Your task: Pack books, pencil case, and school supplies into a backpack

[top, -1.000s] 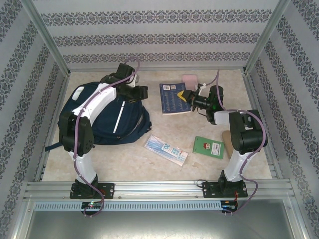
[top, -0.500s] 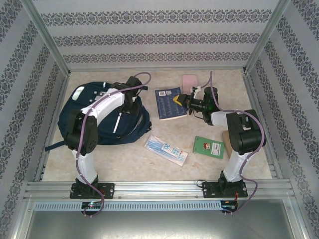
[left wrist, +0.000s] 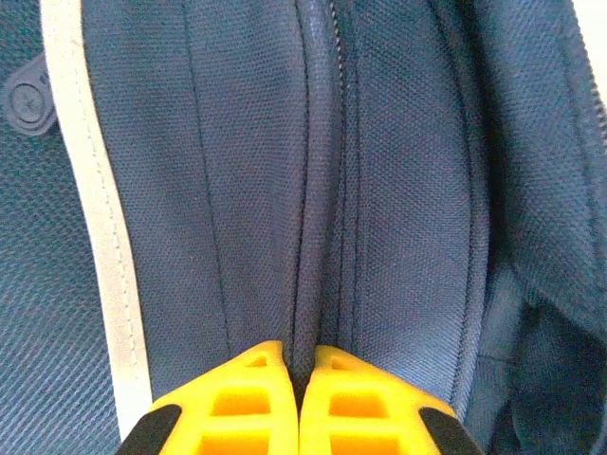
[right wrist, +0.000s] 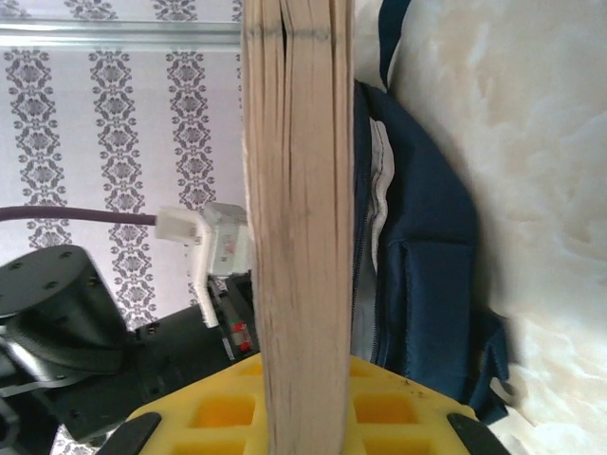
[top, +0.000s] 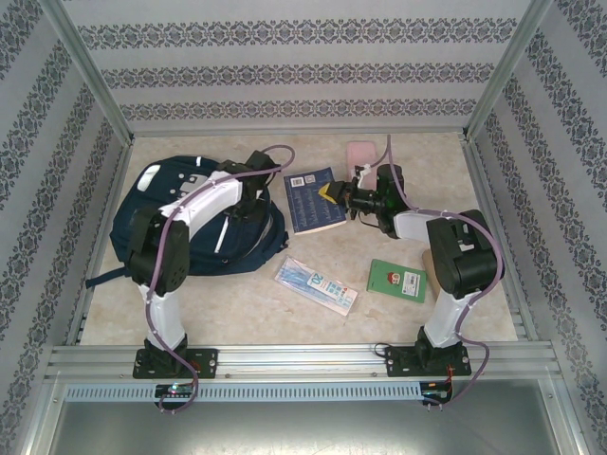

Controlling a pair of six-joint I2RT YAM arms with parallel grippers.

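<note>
Looking down from the top camera, the left gripper (top: pixel 252 194) sits on the right flank of the navy backpack (top: pixel 175 223), and the right gripper (top: pixel 334 192) clamps the right edge of the dark blue book (top: pixel 311 201) just beside the bag. The pink pencil case (top: pixel 360 152) lies behind them, the school supplies packet (top: pixel 316 284) and a small green book (top: pixel 396 280) nearer the arm bases.

Left wrist view: yellow fingers (left wrist: pixel 248 403) pinched tight on a fabric ridge by the backpack's zipper (left wrist: pixel 338 114); soft cloth, so it probably slumps unless pulled taut.

Right wrist view: fingers (right wrist: pixel 398 412) squeeze the book edge-on. Thin and floppy-ish, pages could fan, so a grip near the spine seems safer.
</note>
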